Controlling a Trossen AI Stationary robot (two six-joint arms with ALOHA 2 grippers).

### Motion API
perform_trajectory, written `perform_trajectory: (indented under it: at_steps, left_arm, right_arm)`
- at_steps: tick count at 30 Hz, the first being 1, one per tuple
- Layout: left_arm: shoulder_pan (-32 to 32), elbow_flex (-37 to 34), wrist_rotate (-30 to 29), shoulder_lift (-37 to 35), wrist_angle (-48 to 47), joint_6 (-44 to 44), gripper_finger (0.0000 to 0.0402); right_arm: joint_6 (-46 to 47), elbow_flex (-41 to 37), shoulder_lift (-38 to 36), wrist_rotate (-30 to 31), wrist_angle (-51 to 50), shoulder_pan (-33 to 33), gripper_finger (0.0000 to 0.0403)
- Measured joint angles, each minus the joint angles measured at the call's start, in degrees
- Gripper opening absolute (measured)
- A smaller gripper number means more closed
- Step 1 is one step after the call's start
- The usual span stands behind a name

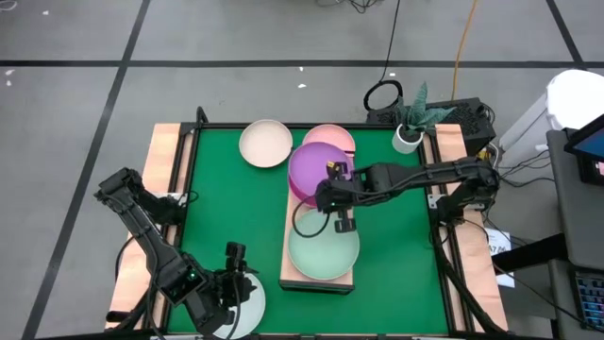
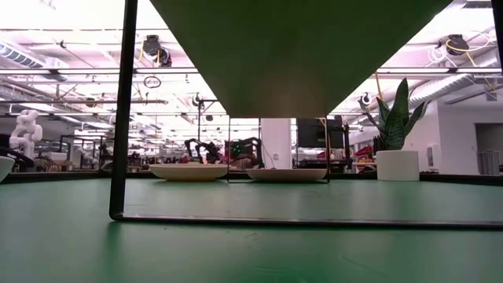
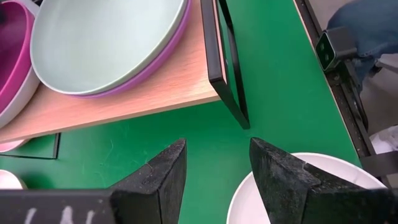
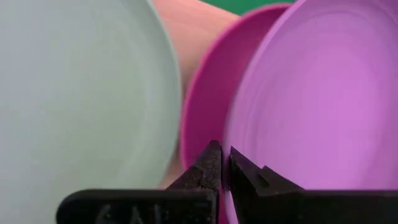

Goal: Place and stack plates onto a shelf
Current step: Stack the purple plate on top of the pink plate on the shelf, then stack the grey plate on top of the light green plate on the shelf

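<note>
The purple plate [image 1: 316,168] sits over a magenta plate [image 4: 205,93] at the far end of the light-wood shelf [image 1: 289,280]. My right gripper [image 1: 330,195] is shut on its rim. A mint plate [image 1: 324,247] lies on another purple plate [image 3: 163,57] at the shelf's near end. Behind the shelf, a cream plate [image 1: 265,143] and a pale pink plate [image 1: 330,138] rest on the green table. My left gripper [image 3: 217,168] hovers open at the near left, beside a pale blue-white plate [image 1: 247,310]. My right gripper pinches the purple plate's rim [image 4: 235,140] on its near-right side between the two fingertips, one finger inside the bowl and one outside. The fingers reach in from the table's right. The plate sits over the magenta plate; whether it rests on it, I cannot tell.
The shelf stands on black metal legs [image 3: 227,68], and its underside [image 2: 299,55] fills the top of the low view. A potted plant [image 1: 411,121] stands at the far right corner. Narrow wooden strips [image 1: 166,179] run along the table's sides. Green surface lies open left of the shelf.
</note>
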Motion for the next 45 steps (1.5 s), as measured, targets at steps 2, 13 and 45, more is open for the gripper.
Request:
perform_trajectory:
  at_steps: [2, 13, 45]
  left_arm:
    - [0.00, 0.00, 0.00, 0.00, 0.00, 0.16, 0.0181]
    - [0.00, 0.00, 0.00, 0.00, -0.03, 0.33, 0.0181]
    - [-6.86, -0.57, -1.02, 1.33, 0.67, -12.69, 0.0181]
  right_arm:
    - [-0.04, 0.00, 0.00, -0.04, 0.35, 0.52, 0.0004]
    - [0.69, 0.00, 0.00, 0.54, 0.83, 1.61, 0.0080]
    - [22.03, -1.66, -6.93, 17.27, 6.17, 24.86, 0.0164]
